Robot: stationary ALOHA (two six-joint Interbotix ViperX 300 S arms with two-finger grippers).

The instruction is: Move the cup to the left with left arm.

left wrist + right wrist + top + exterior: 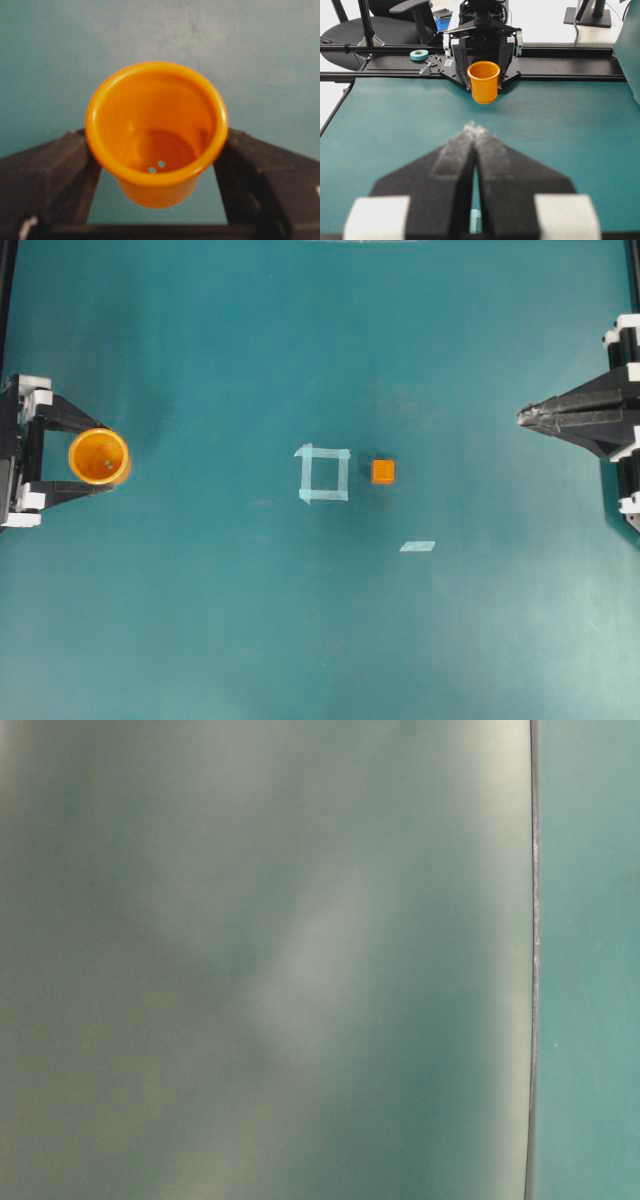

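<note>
Sitting upright, the cup (pixel 98 456) is clamped in the left gripper (pixel 95 457).

Small orange cube (pixel 383 472) just beside a tape square (pixel 323 474), loose tape strip (pixel 417 546) nearby

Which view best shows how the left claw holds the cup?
The left wrist view: the cup sits upright between both fingers, clamped at its sides. The overhead view shows its rim from above; the right wrist view shows it small and distant.

cup (pixel 98 456) between left tool (pixel 84 457) fingers at table's (pixel 200 620) left edge, cube (pixel 383 472) just right of tape square (pixel 323 473)
</note>
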